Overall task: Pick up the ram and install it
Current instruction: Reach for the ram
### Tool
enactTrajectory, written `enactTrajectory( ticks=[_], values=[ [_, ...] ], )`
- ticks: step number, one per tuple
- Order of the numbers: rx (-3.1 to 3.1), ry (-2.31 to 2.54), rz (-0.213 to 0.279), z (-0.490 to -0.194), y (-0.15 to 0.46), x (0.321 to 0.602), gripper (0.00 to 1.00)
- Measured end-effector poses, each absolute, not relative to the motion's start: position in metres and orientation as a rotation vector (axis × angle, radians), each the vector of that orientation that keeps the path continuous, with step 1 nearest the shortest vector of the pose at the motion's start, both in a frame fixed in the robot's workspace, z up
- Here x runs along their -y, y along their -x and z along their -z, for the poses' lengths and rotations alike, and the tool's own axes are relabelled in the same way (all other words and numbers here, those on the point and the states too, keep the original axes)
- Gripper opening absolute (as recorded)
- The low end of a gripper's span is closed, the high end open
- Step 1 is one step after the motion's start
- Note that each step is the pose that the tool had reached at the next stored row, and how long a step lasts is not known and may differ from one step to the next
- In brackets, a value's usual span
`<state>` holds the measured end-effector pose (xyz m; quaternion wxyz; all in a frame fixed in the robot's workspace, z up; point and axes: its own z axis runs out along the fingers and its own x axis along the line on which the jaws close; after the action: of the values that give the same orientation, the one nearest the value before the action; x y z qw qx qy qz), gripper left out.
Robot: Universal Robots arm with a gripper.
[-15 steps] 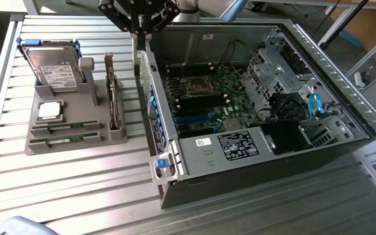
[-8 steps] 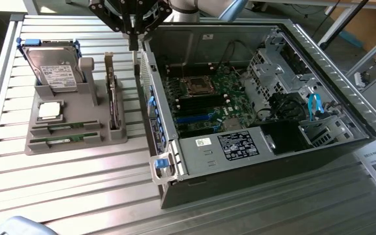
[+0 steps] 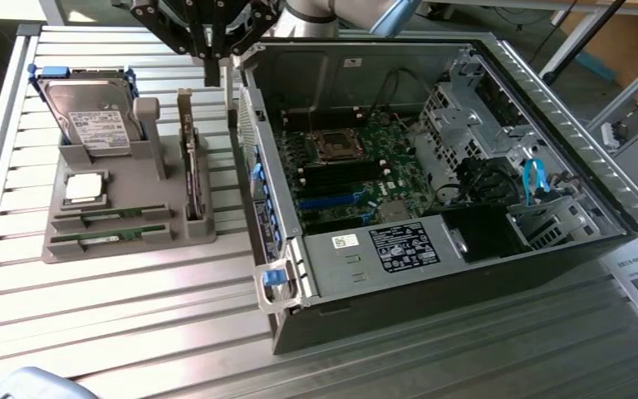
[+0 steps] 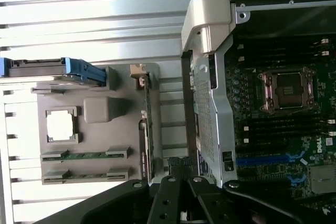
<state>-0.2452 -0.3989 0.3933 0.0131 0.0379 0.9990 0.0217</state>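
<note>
Two thin green ram sticks [image 3: 109,218] [image 4: 86,155] stand on edge in slots at the near end of a grey holder [image 3: 130,199]; the second one [image 3: 103,241] [image 4: 86,174] is closest to the holder's front edge. My gripper [image 3: 210,79] [image 4: 181,205] hangs high above the gap between the holder and the open computer case [image 3: 408,166]. It is shut with nothing in it and is well clear of the ram. Inside the case, the motherboard's dark memory slots [image 3: 331,176] [image 4: 283,124] sit beside the processor socket [image 3: 334,148].
The holder also carries an upright hard drive [image 3: 92,116], a square silver processor [image 3: 84,188] and a tall dark expansion card [image 3: 192,179] standing on edge. The case wall [image 3: 255,166] rises right beside the holder. A ribbed metal table [image 3: 130,316] lies all around.
</note>
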Motion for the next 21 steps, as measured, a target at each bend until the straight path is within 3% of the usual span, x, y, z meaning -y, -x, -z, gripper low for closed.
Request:
enactTrajectory(
  ticks=[21],
  values=[
    [-3.112, -0.118, -0.068, -0.393, 0.289, 0.399, 0.10]
  ],
)
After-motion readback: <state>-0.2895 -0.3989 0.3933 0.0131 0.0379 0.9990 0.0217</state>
